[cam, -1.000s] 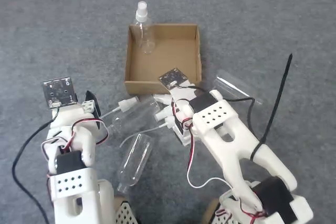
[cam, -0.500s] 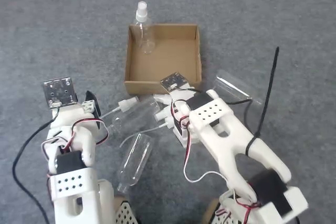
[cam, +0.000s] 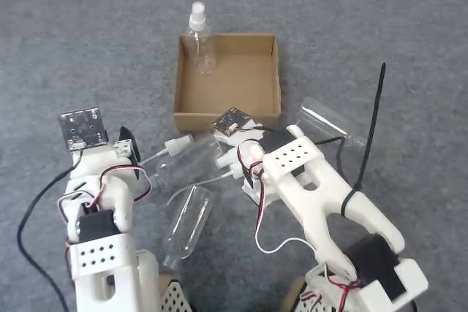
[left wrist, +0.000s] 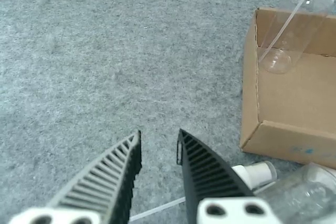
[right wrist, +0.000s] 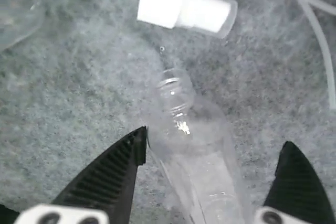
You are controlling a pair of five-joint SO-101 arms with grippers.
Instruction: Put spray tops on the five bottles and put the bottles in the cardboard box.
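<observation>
- Right pincer (right wrist: 214, 144) is spread wide and low over the grey desk (right wrist: 63, 77). An uncapped clear bottle (right wrist: 184, 114) lies flat between its two fingers, neck pointing away from the pincer. Whether either finger touches the bottle cannot be told.
- A loose spray top (right wrist: 184, 6), white, lies on its side just beyond that bottle's neck, close to it. A thin dip tube (right wrist: 315, 19) curves past nearby.
- Left pincer (left wrist: 157, 145) is parted only narrowly, with nothing between the fingers. It hovers over bare desk, short of the box's near left corner.
- The cardboard box (cam: 227, 111) sits mid-desk, open side up.
- One leaning bottle (cam: 199, 42) with its spray top on rests at the box's far left corner, base inside and spray head above the wall.
- A lying uncapped bottle (cam: 186, 155) is on the desk just in front of the box, between the two arms.
- An open-necked bottle (cam: 186, 221) lies nearer the arm bases.
- Another clear bottle (cam: 329, 126) lies off the box's near right corner, beside the right arm (cam: 292, 162).
</observation>
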